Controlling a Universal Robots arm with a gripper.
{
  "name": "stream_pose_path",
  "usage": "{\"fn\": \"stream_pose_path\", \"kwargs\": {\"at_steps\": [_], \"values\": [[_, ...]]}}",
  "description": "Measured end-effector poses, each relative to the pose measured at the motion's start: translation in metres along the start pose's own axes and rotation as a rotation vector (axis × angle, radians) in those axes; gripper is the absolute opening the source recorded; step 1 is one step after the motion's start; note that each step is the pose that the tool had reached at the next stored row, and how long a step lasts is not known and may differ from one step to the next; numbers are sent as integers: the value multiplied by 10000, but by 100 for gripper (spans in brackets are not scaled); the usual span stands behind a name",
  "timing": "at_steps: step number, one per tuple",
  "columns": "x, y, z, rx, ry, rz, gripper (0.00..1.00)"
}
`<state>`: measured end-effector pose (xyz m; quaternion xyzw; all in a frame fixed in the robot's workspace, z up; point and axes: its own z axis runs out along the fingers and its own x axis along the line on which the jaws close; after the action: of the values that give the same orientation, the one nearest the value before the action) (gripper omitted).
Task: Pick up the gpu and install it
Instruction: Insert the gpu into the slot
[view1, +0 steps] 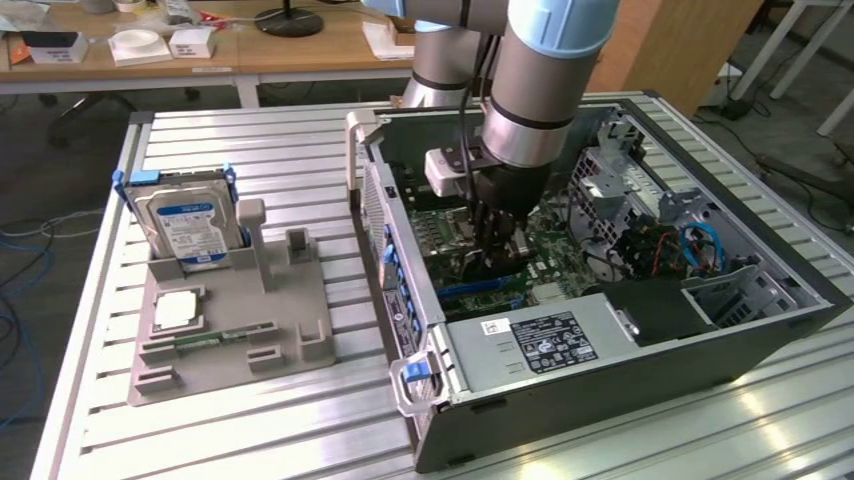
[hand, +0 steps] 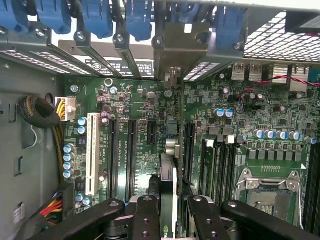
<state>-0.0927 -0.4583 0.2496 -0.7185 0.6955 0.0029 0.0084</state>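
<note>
A Universal Robots arm (view1: 534, 70) reaches down into an open desktop computer case (view1: 694, 330) lying on its side on a slatted aluminium table (view1: 214, 440), its gripper (view1: 497, 262) low over the green motherboard (view1: 567, 250). Seen from the wrist, the gpu (hand: 168, 200) stands on edge between the two black fingers (hand: 146, 215), which pinch it from either side; the thin card runs away from the fingers toward the case's rear wall, its silver metal bracket (hand: 172, 55) up against the row of expansion slot covers (hand: 100, 47) with their blue clips (hand: 95, 17). On the motherboard, the card sits in line with the long black slots, flanked by a white slot (hand: 92, 152) on one side and the empty processor socket (hand: 262, 187) on the other. Outside the case, toward the exterior view's left, a grey parts holder (view1: 267, 330) rests on the table with a hard drive (view1: 187, 225) bearing a blue-and-white label standing upright in it, a processor chip (view1: 178, 310) lying flat in front, and a narrow green memory stick (view1: 214, 340) beside that. The case's power supply (view1: 541, 345) lies at the near end.
</note>
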Motion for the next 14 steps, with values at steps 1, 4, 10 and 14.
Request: {"fn": "stream_pose_path", "kwargs": {"at_steps": [1, 4, 10, 14], "values": [[0, 0, 1, 1, 0, 0, 26], [0, 1, 4, 1, -2, 1, 26], [0, 12, 34, 1, -3, 1, 26], [0, 12, 40, 1, -7, 1, 26]]}}
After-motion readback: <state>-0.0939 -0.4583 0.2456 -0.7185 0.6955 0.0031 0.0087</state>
